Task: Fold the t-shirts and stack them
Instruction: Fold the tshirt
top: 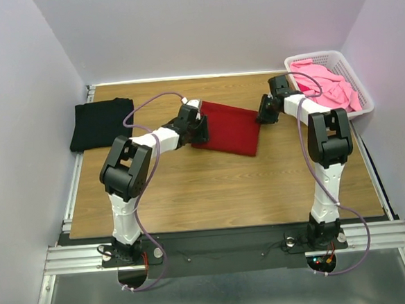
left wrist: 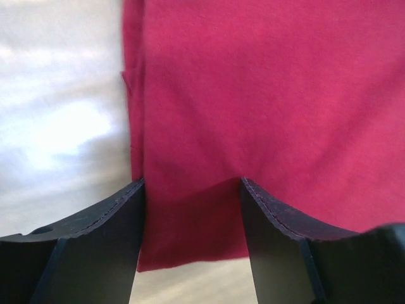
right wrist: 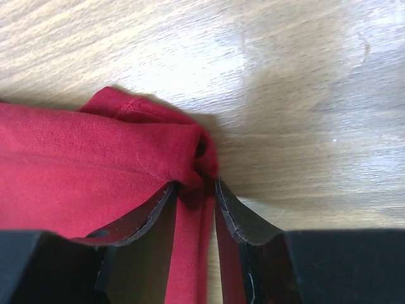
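The dark red t-shirt (top: 230,129) lies folded in a rectangle mid-table. My left gripper (top: 199,128) is at its left edge; in the left wrist view the gripper (left wrist: 192,183) is open, its jaws wide apart over a corner of the red cloth (left wrist: 272,95). My right gripper (top: 261,113) is at the shirt's right edge; in the right wrist view the gripper (right wrist: 196,183) is partly open around a bunched fold of the red shirt (right wrist: 82,158). A black t-shirt (top: 100,123) lies folded at the far left. Pink t-shirts (top: 326,81) fill the basket.
The white lattice basket (top: 366,103) stands at the far right corner, close behind my right arm. White walls enclose the table on three sides. Bare wood (top: 226,192) spreads between the red shirt and the arm bases.
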You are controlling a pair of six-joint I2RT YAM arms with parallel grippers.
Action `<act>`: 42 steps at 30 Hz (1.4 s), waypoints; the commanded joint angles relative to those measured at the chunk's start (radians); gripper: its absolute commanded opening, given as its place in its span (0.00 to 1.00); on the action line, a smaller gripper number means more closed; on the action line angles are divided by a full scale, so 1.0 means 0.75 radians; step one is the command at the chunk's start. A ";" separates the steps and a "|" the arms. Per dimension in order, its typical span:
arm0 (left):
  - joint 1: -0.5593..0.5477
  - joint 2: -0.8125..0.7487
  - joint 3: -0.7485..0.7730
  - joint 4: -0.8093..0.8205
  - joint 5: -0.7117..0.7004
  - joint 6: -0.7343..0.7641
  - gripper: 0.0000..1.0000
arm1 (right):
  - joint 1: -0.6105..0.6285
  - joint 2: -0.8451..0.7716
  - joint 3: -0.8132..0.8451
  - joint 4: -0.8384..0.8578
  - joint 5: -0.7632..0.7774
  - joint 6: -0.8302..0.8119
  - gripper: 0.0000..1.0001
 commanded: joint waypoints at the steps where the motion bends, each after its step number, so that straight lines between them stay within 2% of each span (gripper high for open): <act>1: -0.048 -0.121 -0.224 -0.045 0.183 -0.277 0.68 | 0.011 -0.070 0.009 0.030 -0.029 -0.047 0.36; 3: -0.111 -0.203 -0.298 -0.016 0.189 -0.320 0.68 | 0.011 -0.107 0.003 0.030 -0.039 -0.063 0.36; 7: -0.138 -0.407 -0.406 0.017 0.067 -0.378 0.68 | 0.013 -0.203 0.021 0.037 -0.084 -0.072 0.37; 11: -0.091 -0.475 -0.313 -0.030 -0.007 -0.333 0.68 | 0.011 -0.255 0.048 0.069 -0.184 -0.051 0.37; 16: -0.013 -0.375 -0.082 -0.044 -0.026 -0.235 0.67 | 0.011 -0.218 0.078 0.161 -0.344 -0.014 0.36; 19: 0.017 -0.277 0.082 -0.052 0.066 -0.167 0.58 | 0.013 -0.185 0.052 0.267 -0.387 0.039 0.33; 20: 0.028 -0.214 0.115 -0.055 0.079 -0.161 0.48 | 0.013 -0.177 0.042 0.296 -0.395 0.063 0.31; 23: 0.038 -0.103 0.217 -0.052 0.073 -0.120 0.36 | 0.016 -0.120 0.038 0.362 -0.417 0.088 0.28; 26: 0.068 -0.003 0.289 -0.073 0.095 -0.114 0.30 | 0.013 -0.058 0.036 0.382 -0.397 0.080 0.24; 32: 0.109 0.114 0.275 -0.065 0.122 -0.138 0.22 | 0.013 0.042 0.001 0.401 -0.323 0.074 0.21; 37: 0.175 0.132 0.185 -0.028 0.067 -0.198 0.21 | 0.009 0.089 0.007 0.401 -0.270 0.053 0.20; 41: 0.206 0.059 0.144 -0.020 0.087 -0.188 0.21 | 0.011 0.042 0.007 0.395 -0.288 0.021 0.21; 42: 0.206 0.032 0.134 -0.020 0.097 -0.188 0.24 | 0.009 0.018 0.001 0.392 -0.301 0.018 0.21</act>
